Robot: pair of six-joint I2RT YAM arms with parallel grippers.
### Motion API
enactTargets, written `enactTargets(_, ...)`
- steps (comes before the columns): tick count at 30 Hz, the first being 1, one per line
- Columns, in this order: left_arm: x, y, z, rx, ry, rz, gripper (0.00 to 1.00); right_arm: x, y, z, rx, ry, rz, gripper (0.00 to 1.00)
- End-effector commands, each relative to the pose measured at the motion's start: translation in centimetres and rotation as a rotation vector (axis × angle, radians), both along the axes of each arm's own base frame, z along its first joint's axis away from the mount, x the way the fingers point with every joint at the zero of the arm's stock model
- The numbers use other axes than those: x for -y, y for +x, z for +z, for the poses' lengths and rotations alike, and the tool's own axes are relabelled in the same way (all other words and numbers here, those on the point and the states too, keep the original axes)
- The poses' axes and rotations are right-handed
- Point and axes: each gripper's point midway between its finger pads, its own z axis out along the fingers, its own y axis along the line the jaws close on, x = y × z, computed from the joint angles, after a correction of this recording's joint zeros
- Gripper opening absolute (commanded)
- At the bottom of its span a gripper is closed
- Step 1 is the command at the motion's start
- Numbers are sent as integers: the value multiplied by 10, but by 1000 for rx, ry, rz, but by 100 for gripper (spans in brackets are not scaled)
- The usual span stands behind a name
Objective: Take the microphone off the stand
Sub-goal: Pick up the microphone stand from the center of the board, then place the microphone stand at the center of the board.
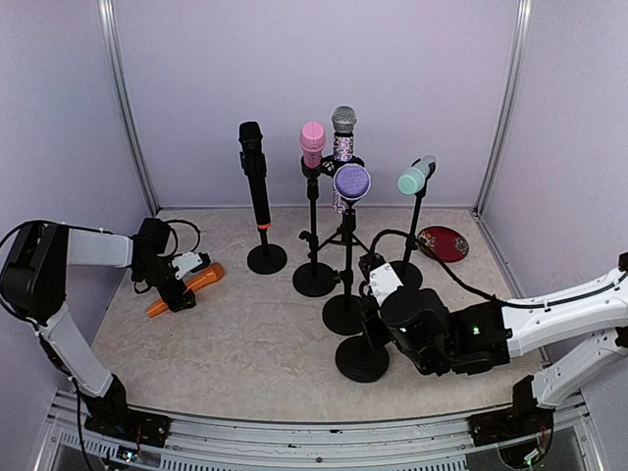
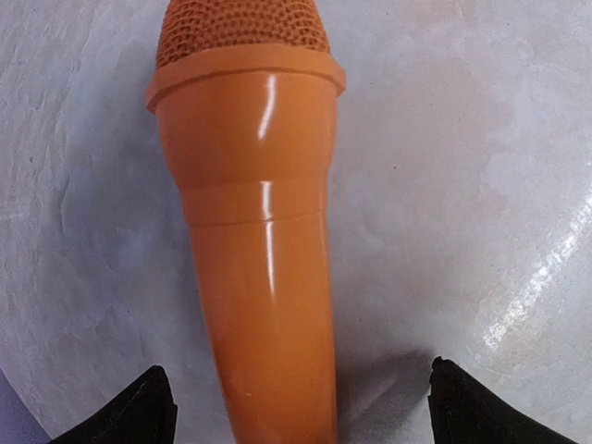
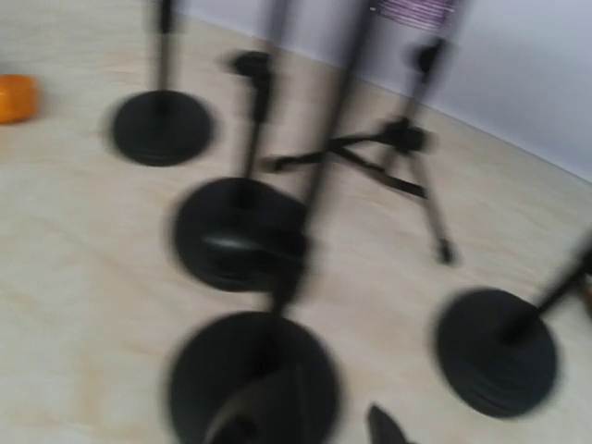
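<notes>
- Your left gripper (image 1: pixel 179 292) is spread wide over the glossy orange plastic microphone (image 2: pixel 264 259). Its black fingertips (image 2: pixel 139 412) stand clear on either side, gripping nothing.
- That microphone lies flat on the pale marbled tabletop (image 1: pixel 265 334), far left, well apart from the stands.
- Your right gripper (image 1: pixel 371 324) is raised beside the nearest black round-based stand (image 1: pixel 361 358). Its view is blurred, so you cannot tell how far its jaws stand open.

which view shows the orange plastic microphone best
Left wrist view: the orange plastic microphone fills the frame. Top external shows it small, partly under the left gripper; right wrist catches a blurred orange edge.
</notes>
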Motion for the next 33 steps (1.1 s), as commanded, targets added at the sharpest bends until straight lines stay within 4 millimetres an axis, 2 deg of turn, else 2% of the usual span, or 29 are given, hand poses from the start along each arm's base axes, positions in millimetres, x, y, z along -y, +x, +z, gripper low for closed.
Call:
enactTargets(1, -1, 9, -5, 24, 23, 22, 92, 63, 22, 13, 58, 39, -258, 0)
enactTargets(7, 4, 11, 4, 31, 10, 15, 96, 128, 56, 19, 113, 25, -490, 0)
enactTargets(13, 8, 9, 20, 37, -28, 17, 99, 178, 84, 24, 174, -21, -639, 0)
enactTargets(18, 13, 8, 39, 32, -83, 31, 99, 212, 101, 14, 179, -62, -732, 0)
enactTargets(23, 20, 11, 62, 14, -177, 53, 99, 227, 108, -5, 148, -99, -783, 0)
enactTargets(24, 21, 11, 67, 11, -198, 52, 99, 228, 108, -9, 139, -96, -788, 2)
enactTargets(25, 23, 11, 72, 11, -218, 47, 99, 230, 108, -12, 130, -80, -800, 9)
enactTargets(27, 26, 10, 79, 12, -245, 39, 99, 234, 107, -17, 109, -60, -810, 29)
enactTargets(29, 28, 9, 85, 12, -258, 38, 99, 237, 105, -17, 100, -39, -814, 43)
enactTargets(33, 31, 10, 95, 9, -278, 50, 99, 237, 103, 0, 116, 1, -792, 67)
